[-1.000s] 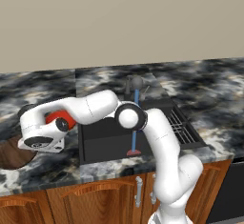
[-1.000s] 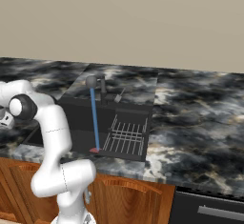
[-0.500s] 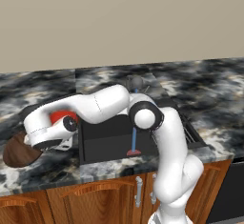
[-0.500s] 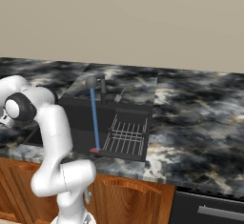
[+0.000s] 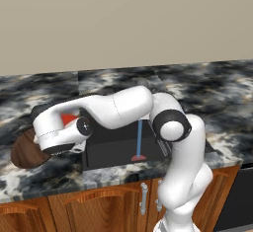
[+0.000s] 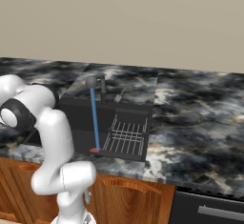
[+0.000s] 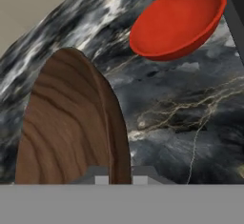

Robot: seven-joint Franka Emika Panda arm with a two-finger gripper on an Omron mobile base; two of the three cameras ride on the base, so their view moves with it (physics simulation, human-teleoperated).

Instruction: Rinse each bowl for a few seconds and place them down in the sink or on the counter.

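Note:
My gripper (image 7: 119, 179) is shut on the rim of the dark brown wood-grain bowl (image 7: 71, 123), which stands tilted on edge above the counter (image 7: 190, 123). The same bowl (image 5: 25, 151) hangs at the left of the left base view, just beyond my white hand. The glossy red bowl (image 7: 178, 18) rests on the marbled counter beyond it; a red sliver of that bowl (image 5: 69, 118) peeks out behind my forearm. The dark sink (image 5: 118, 144) lies to the right of both bowls, with a thin blue stream (image 6: 94, 118) falling from the grey faucet (image 6: 101, 86).
A wire rack (image 6: 125, 137) sits on the right side of the sink basin (image 6: 81, 123). Wooden cabinets (image 5: 99, 201) run below the counter (image 6: 200, 137), and a dark appliance front (image 6: 209, 211) stands at the lower right. A plain beige wall backs the counter.
The brown bowl has come up off the counter in my gripper and tipped onto its edge. My forearm has swung to the right over the red bowl, hiding most of it.

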